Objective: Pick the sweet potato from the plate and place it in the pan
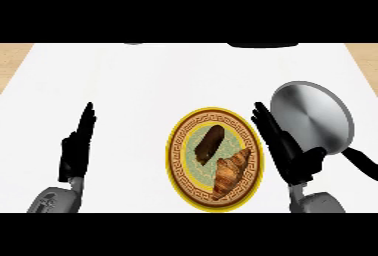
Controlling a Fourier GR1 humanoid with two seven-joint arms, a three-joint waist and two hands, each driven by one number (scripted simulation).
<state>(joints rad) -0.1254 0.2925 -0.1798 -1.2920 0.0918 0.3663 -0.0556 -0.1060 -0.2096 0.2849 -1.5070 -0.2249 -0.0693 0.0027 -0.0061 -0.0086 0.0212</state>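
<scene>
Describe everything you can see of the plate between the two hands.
The round yellow-rimmed plate lies flat on the white counter, between the two hands. Inside the yellow edge runs a brown band with a key pattern, then a pale green centre. It looks like glazed ceramic. On it lie a dark brown sweet potato, slanted across the middle, and a golden-brown croissant at its lower right. No fingers touch the plate; the grey metal pan sits apart to its right.

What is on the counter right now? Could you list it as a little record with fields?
plate: yellow-rimmed plate, centre of the white counter
on the plate: dark sweet potato; brown croissant beside it
pan: grey pan, nothing in it, right of the plate
left hand: open, fingers straight, holding nothing
right hand: open, between plate and pan
</scene>
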